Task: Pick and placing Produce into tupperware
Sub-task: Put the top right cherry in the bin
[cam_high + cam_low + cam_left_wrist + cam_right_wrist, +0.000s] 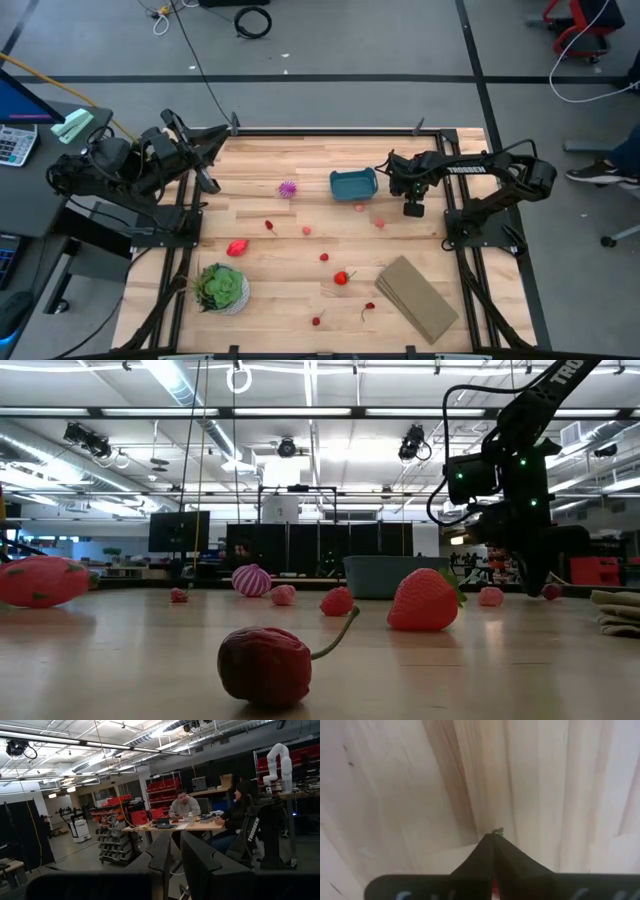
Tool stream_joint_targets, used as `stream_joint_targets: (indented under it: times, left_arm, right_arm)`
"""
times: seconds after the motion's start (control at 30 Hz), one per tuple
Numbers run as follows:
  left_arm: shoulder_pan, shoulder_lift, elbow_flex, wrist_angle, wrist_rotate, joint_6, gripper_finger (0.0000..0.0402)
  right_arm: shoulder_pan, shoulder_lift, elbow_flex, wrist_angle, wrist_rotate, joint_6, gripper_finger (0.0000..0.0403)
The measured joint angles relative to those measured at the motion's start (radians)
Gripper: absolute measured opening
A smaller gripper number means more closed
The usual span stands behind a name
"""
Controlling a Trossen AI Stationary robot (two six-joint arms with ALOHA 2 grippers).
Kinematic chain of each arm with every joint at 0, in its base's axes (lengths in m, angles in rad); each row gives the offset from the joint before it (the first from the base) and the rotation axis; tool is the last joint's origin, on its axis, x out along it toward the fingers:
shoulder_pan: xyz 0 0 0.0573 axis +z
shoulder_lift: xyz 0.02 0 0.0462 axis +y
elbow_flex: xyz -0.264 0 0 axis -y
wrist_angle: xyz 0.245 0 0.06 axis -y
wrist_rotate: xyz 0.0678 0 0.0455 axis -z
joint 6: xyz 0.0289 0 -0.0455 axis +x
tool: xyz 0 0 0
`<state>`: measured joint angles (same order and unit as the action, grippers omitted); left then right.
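The teal tupperware (353, 184) stands at the far middle of the table with nothing showing inside. Small red and pink produce lies scattered over the wood: a spiky purple piece (288, 188), a strawberry (343, 278), a cherry (265, 665). My right gripper (413, 209) points down at the table just right of the tub, shut on a small red piece (552, 592). My left gripper (208, 183) is raised at the table's far left, fingers close together with nothing between them. My right gripper pinches a small red piece of produce between its two fingers, which come from above and point down. A green bit (497, 831) pokes out at the fingertips and a red sliver (493, 891) shows between them. The piece sits at table level.
A folded tan cloth (417, 297) lies at the near right and a green plant in a white pot (221, 288) at the near left. Two pink pieces (359, 207) (379, 222) lie between the tub and my right gripper. People sit at a desk beyond the table.
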<state>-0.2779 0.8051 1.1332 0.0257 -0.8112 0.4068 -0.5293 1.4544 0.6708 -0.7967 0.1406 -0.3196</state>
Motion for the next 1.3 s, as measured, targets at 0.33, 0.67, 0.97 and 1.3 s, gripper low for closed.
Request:
stream_joint_targets:
  times: [0.33, 0.67, 0.97, 1.3]
  left_arm:
    - [0.000, 0.000, 0.000, 0.000, 0.000, 0.017, 0.0051]
    - [0.000, 0.000, 0.000, 0.007, 0.000, 0.050, 0.0052]
    - [0.000, 0.000, 0.000, 0.017, 0.000, 0.050, 0.0050]
    - [0.000, 0.000, 0.000, -0.001, 0.000, -0.026, 0.0039]
  right_arm:
    - [0.000, -0.010, 0.078, -0.020, -0.004, 0.042, 0.0003]
    - [0.017, -0.098, 0.407, 0.122, -0.119, 0.412, 0.0002]
    - [0.168, 0.028, 0.478, 0.689, -0.246, 0.619, 0.0001]
    - [0.231, 0.220, 0.474, 0.585, -0.079, 0.667, 0.0000]
